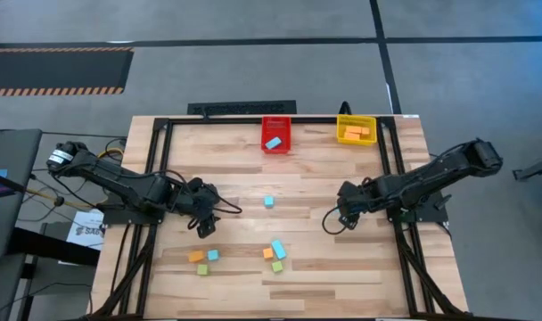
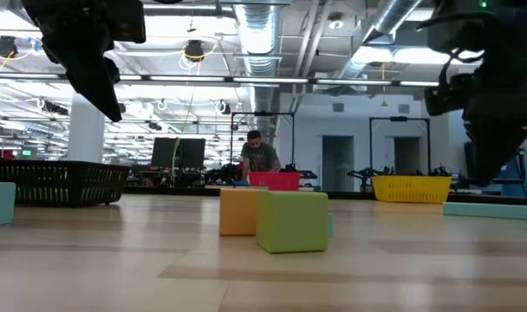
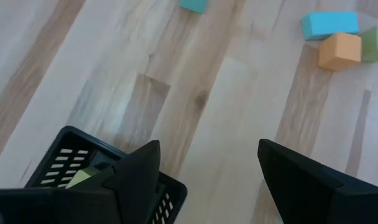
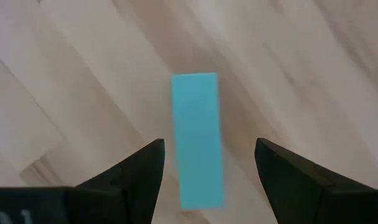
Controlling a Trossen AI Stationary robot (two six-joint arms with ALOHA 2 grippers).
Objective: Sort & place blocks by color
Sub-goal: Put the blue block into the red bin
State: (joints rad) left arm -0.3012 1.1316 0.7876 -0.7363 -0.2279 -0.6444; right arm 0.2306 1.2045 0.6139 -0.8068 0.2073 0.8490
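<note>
Wooden tabletop with both arms over it. Left: left gripper, fingers spread and empty, above a black bin holding a green block. Centre: loose blocks lie near the front edge; red bin at the far edge. Right: right gripper, fingers spread, straddles a light blue bar on the wood, not yet pinched. Probable step: pickup; next, descend and close. Yellow bin stands beyond; nothing obstructs.

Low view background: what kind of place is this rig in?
Probably an open robotics lab or workshop: exposed ceiling ducts, more framed workstations behind the table, and a person at a bench.
</note>
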